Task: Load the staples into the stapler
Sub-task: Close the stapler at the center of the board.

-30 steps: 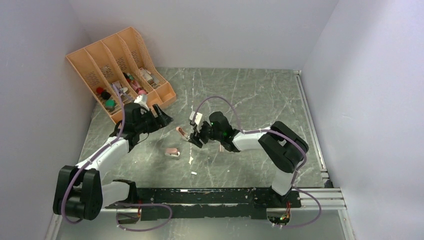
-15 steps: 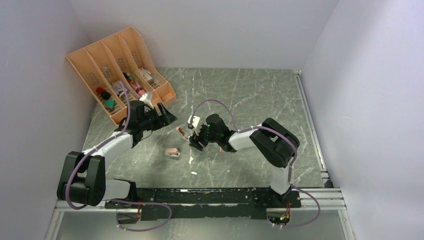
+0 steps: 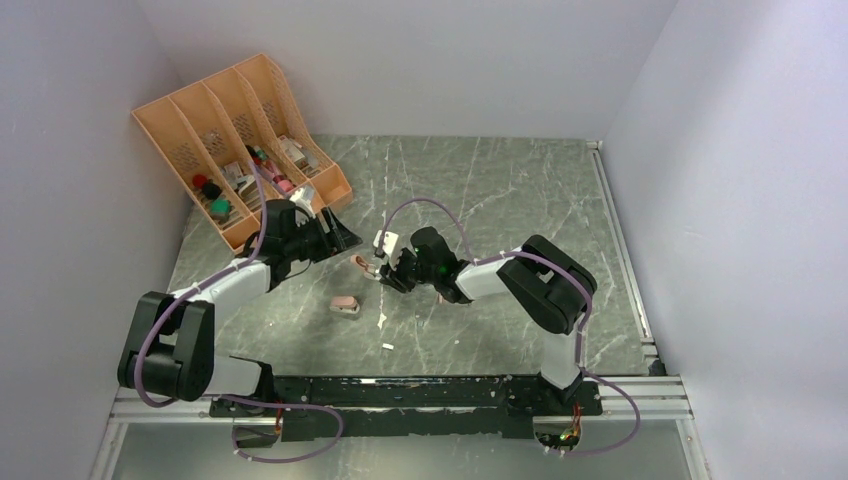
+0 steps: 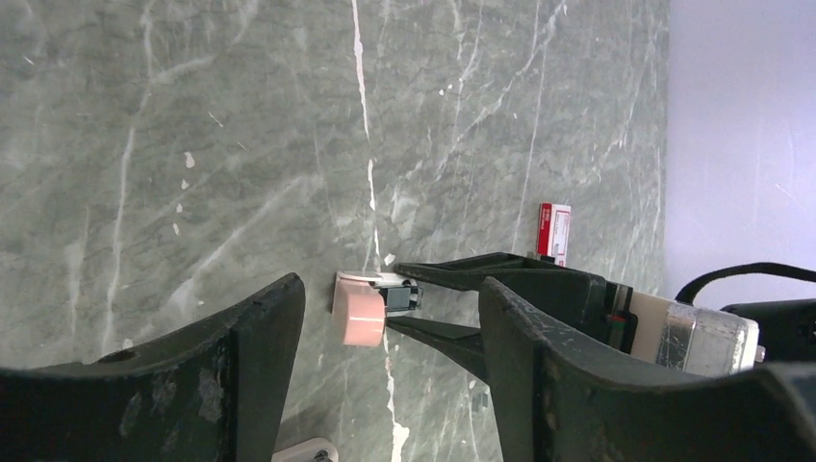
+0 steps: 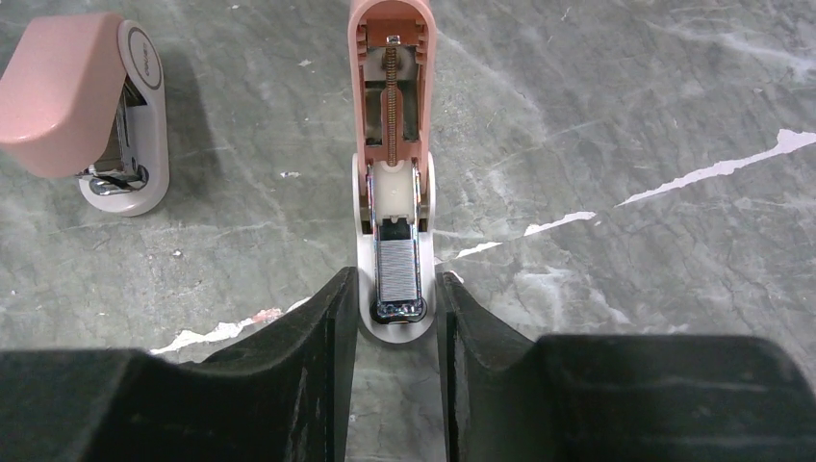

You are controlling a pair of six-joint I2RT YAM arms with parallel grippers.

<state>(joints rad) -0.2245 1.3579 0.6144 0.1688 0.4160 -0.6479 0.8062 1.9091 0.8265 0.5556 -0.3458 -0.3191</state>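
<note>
The table (image 3: 520, 190) is finished in a grey-green marble pattern crossed by white veins. The open stapler (image 5: 392, 115), centred in the right wrist view, is coloured salmon pink on a white base. The staples (image 5: 396, 269) in its channel are silvery grey and finely ribbed. The closed stapler (image 5: 67, 96) at upper left is likewise pink over white. The staple box (image 4: 553, 231) is printed red and white. The organiser (image 3: 215, 110), upper left in the top view, is pale orange with lattice sides. The left gripper (image 4: 390, 298) and right gripper (image 5: 393, 284) are black.
</note>
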